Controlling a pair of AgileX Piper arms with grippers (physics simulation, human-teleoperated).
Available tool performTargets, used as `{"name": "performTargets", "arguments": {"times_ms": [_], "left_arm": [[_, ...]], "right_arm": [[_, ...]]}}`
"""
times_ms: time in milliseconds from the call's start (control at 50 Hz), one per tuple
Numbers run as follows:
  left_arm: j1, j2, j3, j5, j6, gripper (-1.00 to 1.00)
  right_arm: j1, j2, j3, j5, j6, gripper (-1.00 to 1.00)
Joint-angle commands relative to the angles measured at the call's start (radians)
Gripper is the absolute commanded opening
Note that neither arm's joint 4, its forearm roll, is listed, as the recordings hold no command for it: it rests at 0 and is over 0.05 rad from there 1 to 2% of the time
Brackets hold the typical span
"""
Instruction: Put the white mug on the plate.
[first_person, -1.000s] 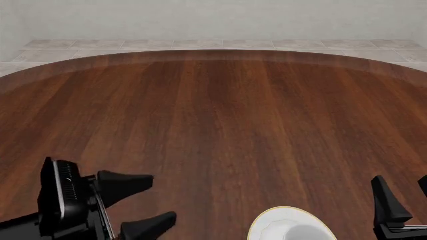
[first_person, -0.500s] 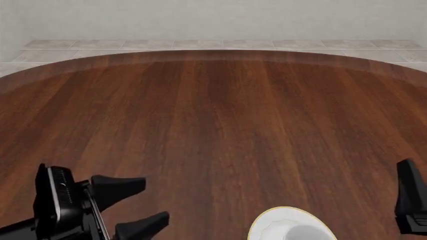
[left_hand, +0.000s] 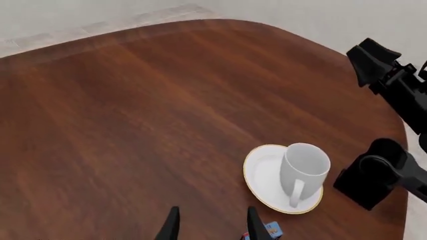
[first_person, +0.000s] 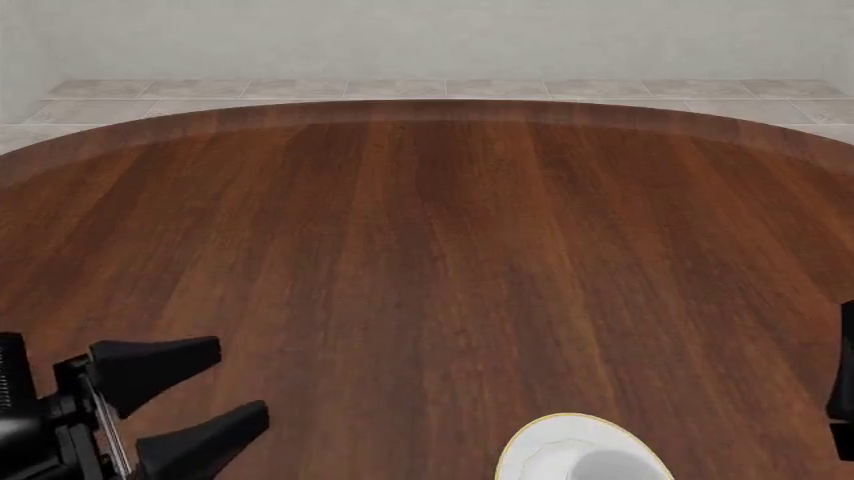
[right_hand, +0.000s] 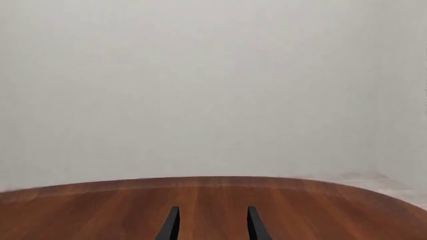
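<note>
The plain glossy white mug (left_hand: 303, 170) is seen standing upright on the small round gold-rimmed white plate (left_hand: 263, 172). The black left gripper (first_person: 187, 405) and black right gripper (right_hand: 209, 225) are held apart-fingered, both empty.

Left claw (first_person: 187, 400) open low at near left, right claw (right_hand: 210, 225) parted, empty

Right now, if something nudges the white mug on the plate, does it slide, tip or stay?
The white mug looks glossy and sits on the smooth plate, so it would probably slide first. It stands upright and fairly tall, toward one side of the plate; a high push might tip it. It looks rigid and likely brittle.
</note>
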Motion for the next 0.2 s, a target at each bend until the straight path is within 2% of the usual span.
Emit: {"name": "performTargets", "arguments": {"times_ms": [20, 200], "left_arm": [[0.037, -0.113, -0.071, 0.130, -0.005, 1.00], [0.043, -0.169, -0.084, 0.181, -0.006, 1.00]], "right_arm": [[-0.007, 0.000, 0.003, -0.027, 0.010, 1.00], [-0.011, 0.000, 0.002, -0.037, 0.024, 1.00]]}}
